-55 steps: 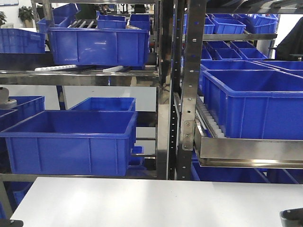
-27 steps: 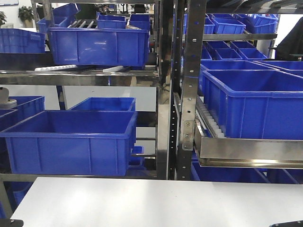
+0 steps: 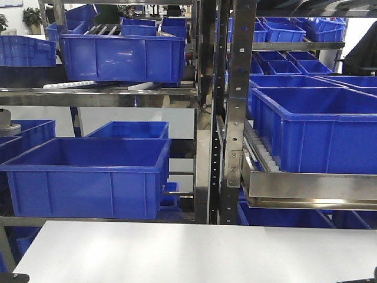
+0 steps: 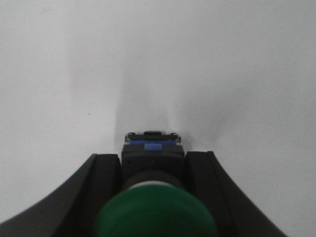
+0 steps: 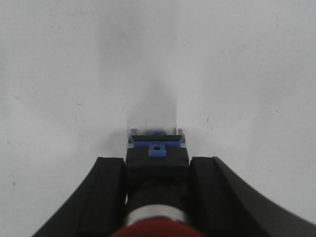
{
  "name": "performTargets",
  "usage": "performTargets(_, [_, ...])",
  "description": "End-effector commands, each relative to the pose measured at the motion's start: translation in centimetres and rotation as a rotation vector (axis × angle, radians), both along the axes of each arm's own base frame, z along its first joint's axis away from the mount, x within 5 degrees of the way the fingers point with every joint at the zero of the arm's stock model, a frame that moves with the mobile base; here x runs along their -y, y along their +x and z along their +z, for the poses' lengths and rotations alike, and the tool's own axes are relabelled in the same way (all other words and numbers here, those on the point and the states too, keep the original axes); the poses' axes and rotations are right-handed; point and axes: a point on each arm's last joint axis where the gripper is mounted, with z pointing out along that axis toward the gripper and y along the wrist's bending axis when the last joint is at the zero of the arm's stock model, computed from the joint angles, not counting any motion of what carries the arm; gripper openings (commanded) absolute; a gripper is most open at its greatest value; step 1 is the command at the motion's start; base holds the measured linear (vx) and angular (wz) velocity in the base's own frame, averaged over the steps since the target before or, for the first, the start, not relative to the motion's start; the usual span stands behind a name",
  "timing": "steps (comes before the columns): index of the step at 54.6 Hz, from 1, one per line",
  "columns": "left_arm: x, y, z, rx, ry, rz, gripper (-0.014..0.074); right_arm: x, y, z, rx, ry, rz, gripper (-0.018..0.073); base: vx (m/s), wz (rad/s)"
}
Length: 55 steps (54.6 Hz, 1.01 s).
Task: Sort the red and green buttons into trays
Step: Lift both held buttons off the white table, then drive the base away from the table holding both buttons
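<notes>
My left gripper (image 4: 153, 163): pinching green button (image 4: 155, 217) by its body, above white table (image 4: 148, 59).
My right gripper (image 5: 157, 165): pinching red button (image 5: 157, 228) likewise.
Trays: out of view.
Risk: I judge a colour mix-up at release; the buttons may twist loose in a narrow grip.

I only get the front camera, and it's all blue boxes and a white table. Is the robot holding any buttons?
Observer: Yes. In the left wrist view, the left hand is shut on a green button.
Operator: What about the other hand?
Observer: The right wrist view shows the right hand shut on a red button.
Operator: What's underneath them?
Observer: Just bare white table in both wrist views, nothing else.
</notes>
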Motion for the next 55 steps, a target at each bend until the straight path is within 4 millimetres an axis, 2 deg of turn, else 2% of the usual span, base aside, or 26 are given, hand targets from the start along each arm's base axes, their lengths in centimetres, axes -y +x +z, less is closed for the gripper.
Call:
performTargets(1, [0.1, 0.8, 1.6, 0.080, -0.013, 0.008, -0.0006, 0.1, 0.6, 1.4, 0.065, -0.001, -0.003, 0.0101, 0.00, 0.00])
performTargets(8, [0.2, 1.2, 2.7, 0.089, -0.015, 0.008, -0.0006, 0.1, 0.7, 2.0, 0.102, 0.003, 0.005, -0.0011, 0.00, 0.00])
performTargets(12, [0.2, 1.5, 3.9, 0.130, -0.019, 0.009, -0.0006, 0.0, 0.7, 2.8, 0.144, 0.012, 0.009, -0.0015, 0.00, 0.00])
performTargets(20, [0.3, 2.3, 8.2, 0.287, -0.042, 0.017, -0.0006, -0.4, 0.8, 5.7, 0.309, 0.049, 0.038, -0.0013, 0.00, 0.00])
performTargets(25, [0.3, 2.4, 11.9, 0.425, -0.060, 0.021, -0.0006, -0.8, 0.5, 8.1, 0.442, 0.092, 0.037, -0.0013, 0.00, 0.00])
performTargets(30, [0.4, 2.2, 15.3, 0.554, -0.074, 0.015, -0.0006, -1.2, 0.1, 11.6, 0.581, 0.137, 0.038, -0.0012, 0.00, 0.00])
performTargets(34, [0.4, 1.8, 18.6, 0.689, -0.095, 0.012, -0.0004, -1.5, 0.0, 15.4, 0.709, 0.170, 0.054, -0.0010, 0.00, 0.00])
performTargets(41, [0.5, 0.3, 23.2, 0.854, -0.140, 0.012, -0.0003, -1.8, -0.7, 21.9, 0.930, 0.188, 0.103, -0.0009, 0.00, 0.00])
performTargets(44, [0.6, -0.6, 24.9, 0.909, -0.167, 0.018, -0.0003, -1.8, -1.1, 23.9, 0.995, 0.182, 0.117, -0.0009, 0.00, 0.00])
performTargets(49, [0.6, -2.3, 26.9, 0.985, -0.184, 0.002, -0.0003, -1.8, -2.3, 26.2, 1.078, 0.160, 0.139, -0.0009, 0.00, 0.00])
performTargets(55, [0.4, -5.2, 28.4, 1.060, -0.169, -0.024, -0.0003, -1.8, -4.7, 27.2, 1.138, 0.154, 0.145, -0.0009, 0.00, 0.00])
